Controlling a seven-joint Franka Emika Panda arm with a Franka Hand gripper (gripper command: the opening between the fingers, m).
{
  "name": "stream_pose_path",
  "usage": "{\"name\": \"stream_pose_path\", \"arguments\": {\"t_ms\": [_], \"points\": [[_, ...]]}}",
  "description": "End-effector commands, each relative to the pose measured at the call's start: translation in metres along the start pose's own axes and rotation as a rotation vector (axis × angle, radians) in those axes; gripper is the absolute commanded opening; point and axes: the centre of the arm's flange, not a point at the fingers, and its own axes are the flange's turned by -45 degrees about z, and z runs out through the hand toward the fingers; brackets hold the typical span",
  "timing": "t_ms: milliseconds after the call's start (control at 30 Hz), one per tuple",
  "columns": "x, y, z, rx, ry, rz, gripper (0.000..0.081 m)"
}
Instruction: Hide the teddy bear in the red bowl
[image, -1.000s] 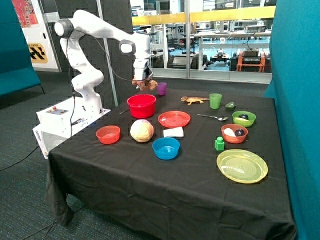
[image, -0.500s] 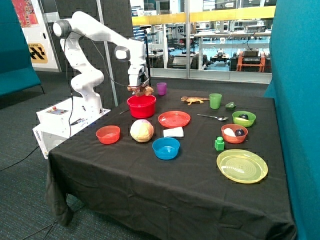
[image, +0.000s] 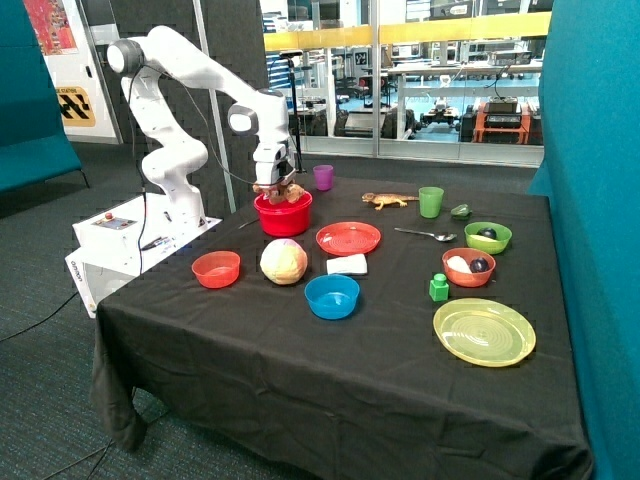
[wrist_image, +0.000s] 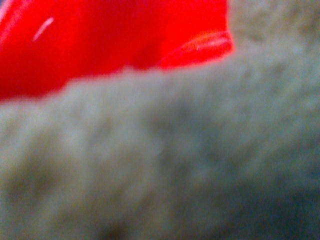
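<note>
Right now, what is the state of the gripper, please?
Gripper: closed on the teddy bear, holding it at the rim of the red bowl.

floor: grey carpet (image: 40, 400) | rear: glass wall (image: 440, 90) | sides: teal partitions (image: 600, 200) | table: black cloth (image: 330, 370)

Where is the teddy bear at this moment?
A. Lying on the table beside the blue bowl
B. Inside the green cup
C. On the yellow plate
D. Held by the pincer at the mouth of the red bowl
D: the outside view shows the pincer holding the teddy bear right at the rim of the red bowl; the wrist view shows plush against red plastic.
</note>
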Motion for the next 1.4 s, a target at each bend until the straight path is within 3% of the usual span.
{"name": "stream_pose_path", "arguments": {"t_ms": [0,1367], "points": [[-0.010,0.000,0.023,-0.0021,-0.0013,0.013,0.0000],[0.011,0.005,0.054,-0.0021,-0.0013,0.007,0.0000]]}}
